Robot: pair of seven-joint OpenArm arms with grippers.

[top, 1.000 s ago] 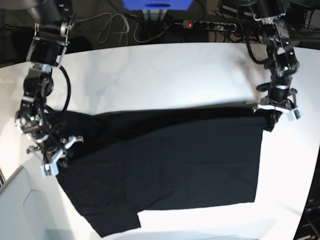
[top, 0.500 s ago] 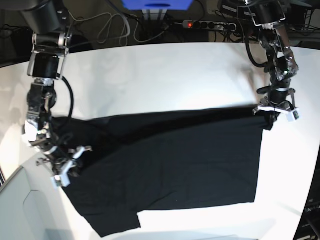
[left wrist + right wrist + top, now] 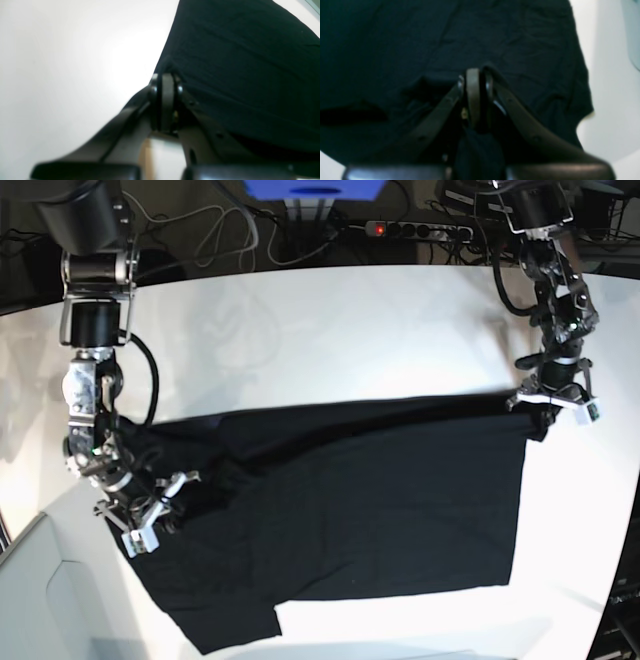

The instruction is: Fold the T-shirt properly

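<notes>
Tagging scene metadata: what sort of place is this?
Likely a robotics lab bench: a plain white tabletop, a black power strip with a red switch among loose cables behind it, and a black cloth T-shirt spread out.

- One black T-shirt, lying on the tabletop.
- One white tabletop.
- Two robot arms, one at the left and one at the right of the base view.
- Two tools: the right tool at the near left, the left tool at the far right, each clamped on an edge of the cloth.
- One power strip with a red switch, beyond the far edge.
- One blue box, partly cropped, at the far centre.
</notes>
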